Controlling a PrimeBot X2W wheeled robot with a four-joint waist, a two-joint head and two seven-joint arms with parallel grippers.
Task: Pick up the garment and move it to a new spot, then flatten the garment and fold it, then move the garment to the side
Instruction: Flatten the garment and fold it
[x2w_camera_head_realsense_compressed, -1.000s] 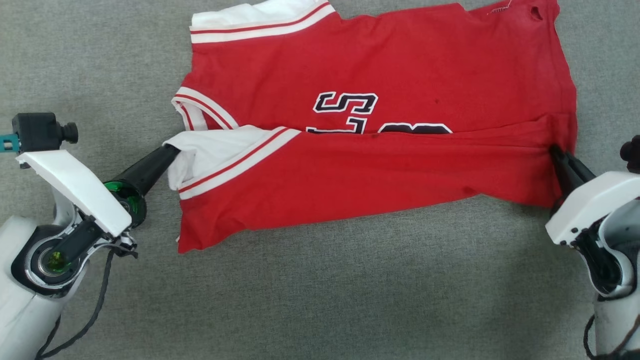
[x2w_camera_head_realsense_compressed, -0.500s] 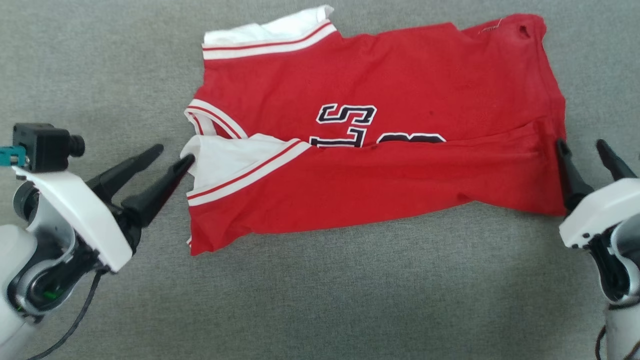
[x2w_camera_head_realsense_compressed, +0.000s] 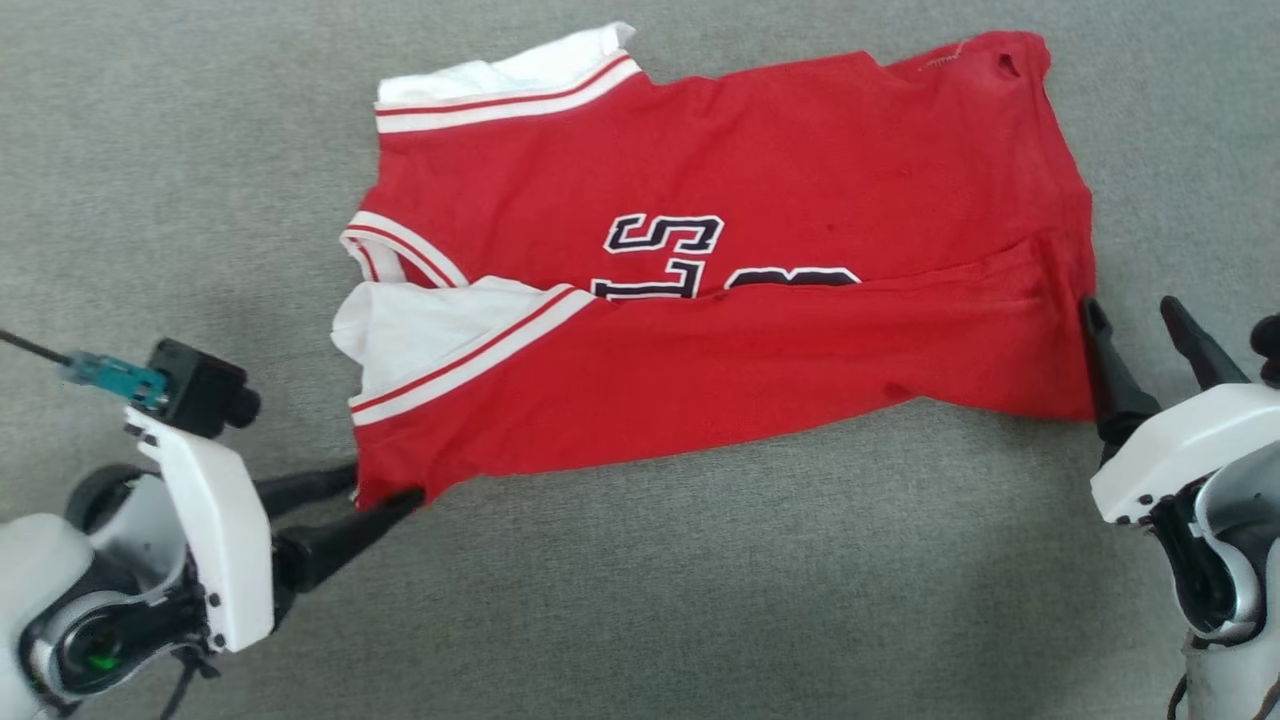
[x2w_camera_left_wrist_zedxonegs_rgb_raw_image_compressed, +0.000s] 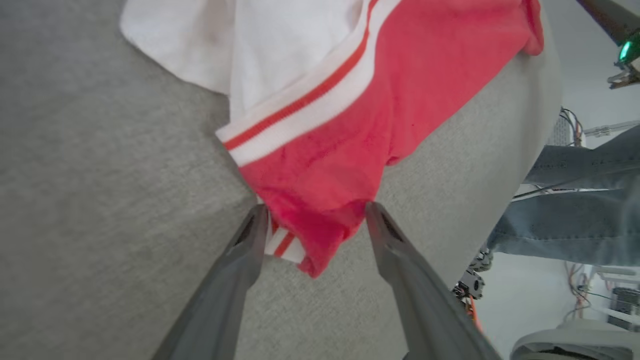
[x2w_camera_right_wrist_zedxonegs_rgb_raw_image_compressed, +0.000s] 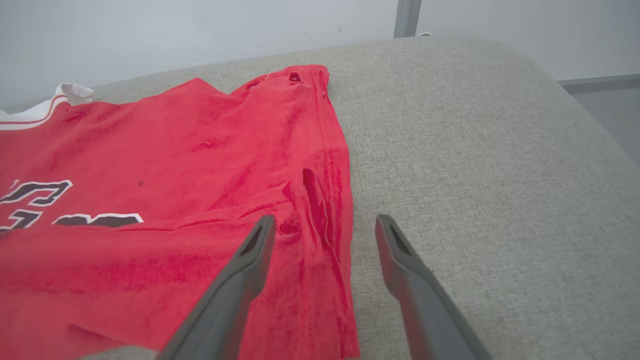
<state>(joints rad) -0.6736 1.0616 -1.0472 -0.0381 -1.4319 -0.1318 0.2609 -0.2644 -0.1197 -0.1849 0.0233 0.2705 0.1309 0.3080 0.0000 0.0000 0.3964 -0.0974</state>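
Before you, the red garment (x2w_camera_head_realsense_compressed: 720, 300) lies spread across the grey cushion (x2w_camera_head_realsense_compressed: 700, 600), collar end to the left and hem to the right. Its near long side is folded over itself, so the fold hides the lower half of the black-and-white lettering (x2w_camera_head_realsense_compressed: 665, 235). One white sleeve (x2w_camera_head_realsense_compressed: 400, 330) with red-striped trim rests on top at the left, just near of the collar. A second white sleeve end (x2w_camera_head_realsense_compressed: 500, 75) pokes out at the far left corner. A small hole (x2w_camera_head_realsense_compressed: 1005, 63) shows near the far right corner. Your left gripper (x2w_camera_head_realsense_compressed: 382, 486) sits low at the garment's near left corner with its jaws spread. In the left wrist view, that red corner and a bit of striped trim lie between the two dark fingers (x2w_camera_left_wrist_zedxonegs_rgb_raw_image_compressed: 250, 240), unpinched. Your right gripper (x2w_camera_head_realsense_compressed: 1130, 308) stands at the garment's right edge, jaws likewise wide apart and holding nothing. Seen from the right wrist, one finger (x2w_camera_right_wrist_zedxonegs_rgb_raw_image_compressed: 250, 260) is over the wrinkled red hem and the other is over bare cushion just beside it. Whether the fingertip over the hem presses on the fabric cannot be told; the other does not. At the right edge of the left wrist view, beyond the cushion's rounded edge, a person's leg in blue jeans (x2w_camera_left_wrist_zedxonegs_rgb_raw_image_compressed: 575, 220) is visible.
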